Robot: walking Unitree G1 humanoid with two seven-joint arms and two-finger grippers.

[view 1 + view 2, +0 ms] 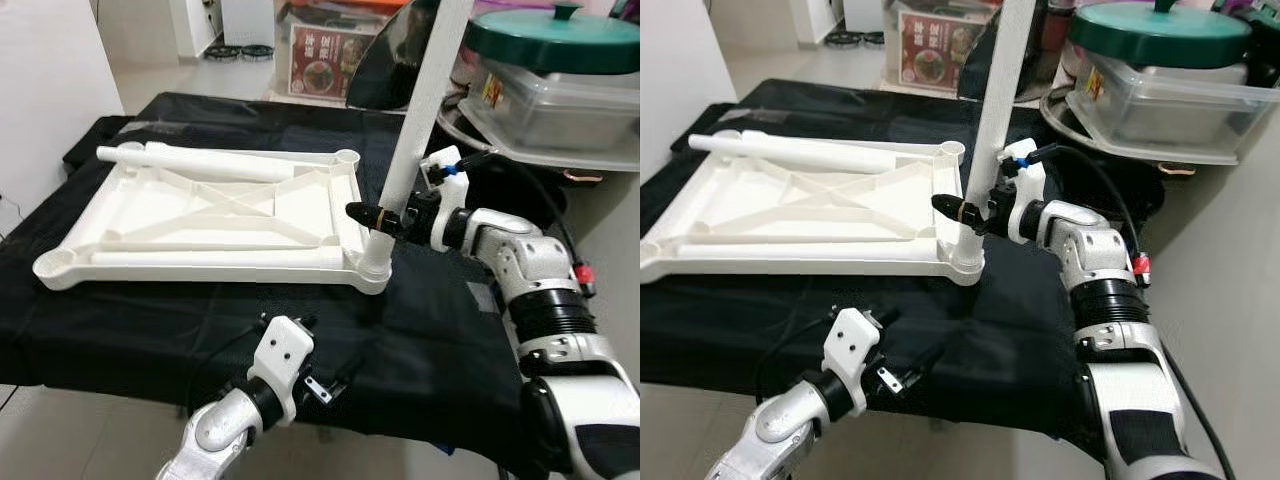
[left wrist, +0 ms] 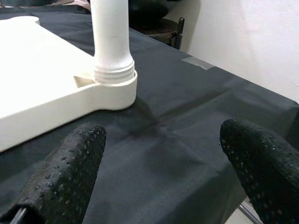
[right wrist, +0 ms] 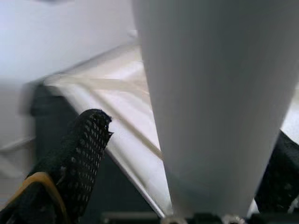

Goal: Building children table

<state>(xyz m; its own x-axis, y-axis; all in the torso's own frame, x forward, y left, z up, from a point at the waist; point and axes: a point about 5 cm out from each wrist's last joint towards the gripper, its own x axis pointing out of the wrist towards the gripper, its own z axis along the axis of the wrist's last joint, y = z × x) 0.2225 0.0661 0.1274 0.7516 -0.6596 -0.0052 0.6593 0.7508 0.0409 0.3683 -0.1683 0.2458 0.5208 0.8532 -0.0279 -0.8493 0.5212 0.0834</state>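
The white children's table top (image 1: 215, 215) lies upside down on a black cloth. One white leg (image 1: 415, 110) stands upright in its near right corner socket (image 1: 372, 272), and the leg's threaded end (image 2: 114, 72) sits in that socket. My right gripper (image 1: 385, 220) is open around this leg well above the socket, with one finger (image 3: 79, 154) on each side of the tube (image 3: 205, 102). A second leg (image 1: 200, 165) lies loose along the top's far edge. My left gripper (image 2: 163, 154) hangs open and holds nothing, low at the cloth's front edge (image 1: 325, 385), short of the socket.
A clear plastic tub with a green lid (image 1: 560, 90) sits on a shelf at the right, close behind my right arm. A red box (image 1: 325, 60) stands on the floor beyond the table. The black-covered surface (image 1: 120, 320) ends just before me.
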